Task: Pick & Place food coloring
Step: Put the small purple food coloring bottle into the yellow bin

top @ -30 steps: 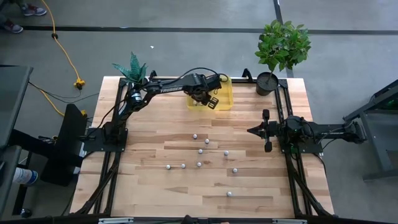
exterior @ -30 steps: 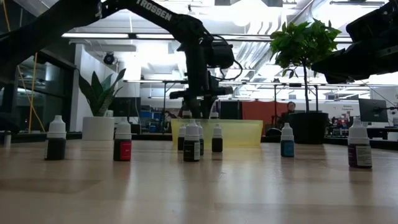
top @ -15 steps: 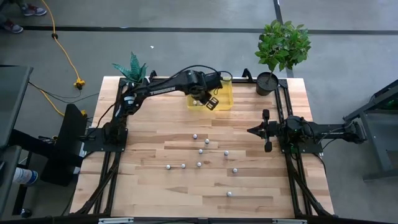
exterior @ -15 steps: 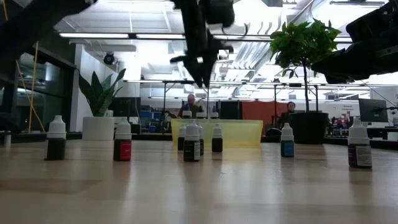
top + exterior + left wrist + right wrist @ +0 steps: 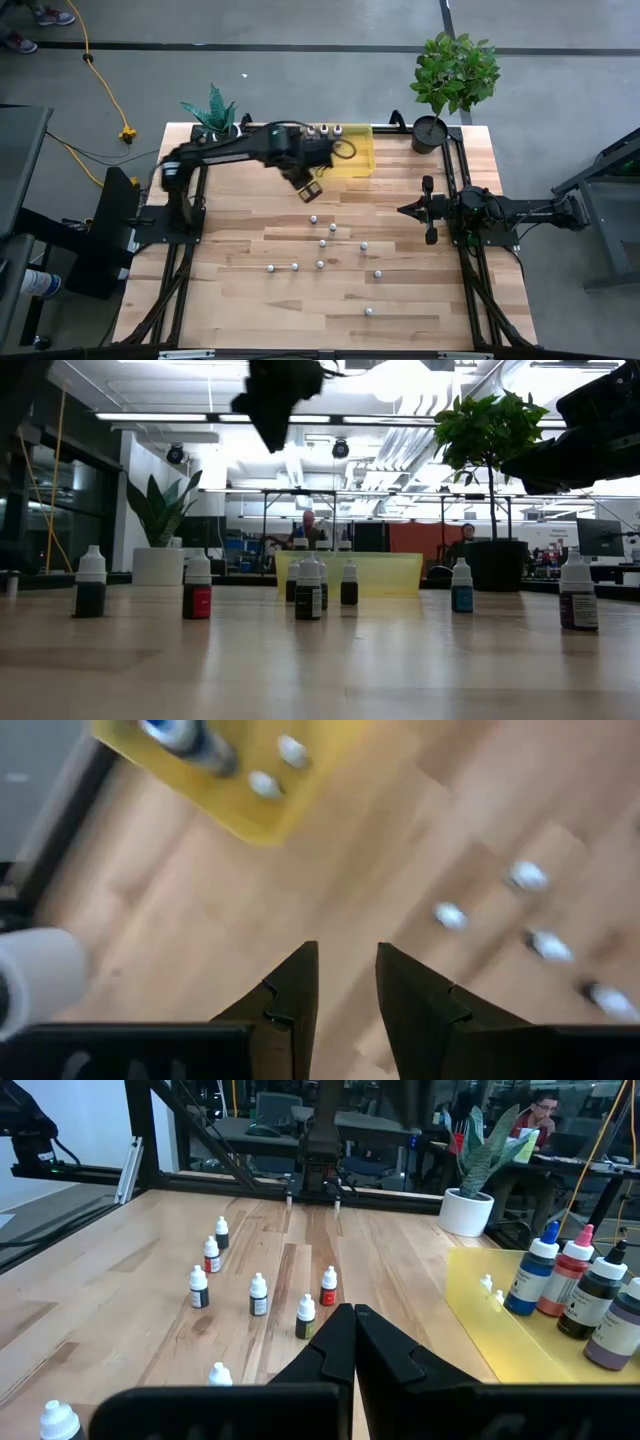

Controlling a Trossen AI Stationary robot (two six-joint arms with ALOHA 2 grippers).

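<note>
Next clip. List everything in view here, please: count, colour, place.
small bottles: nine, white-capped, scattered mid-table; at least two more in the tray
larger bottles: four, blue, pink, dark, purple, in the tray
tray: one, translucent yellow, table's far edge
leafy plant: one, green, dark pot, far right corner
spiky plant: one, green, far left corner
table: one, light wood
left gripper: dark, above bare table near tray, jaws apart, empty
right gripper: dark, parked at right side, jaws shut
</note>
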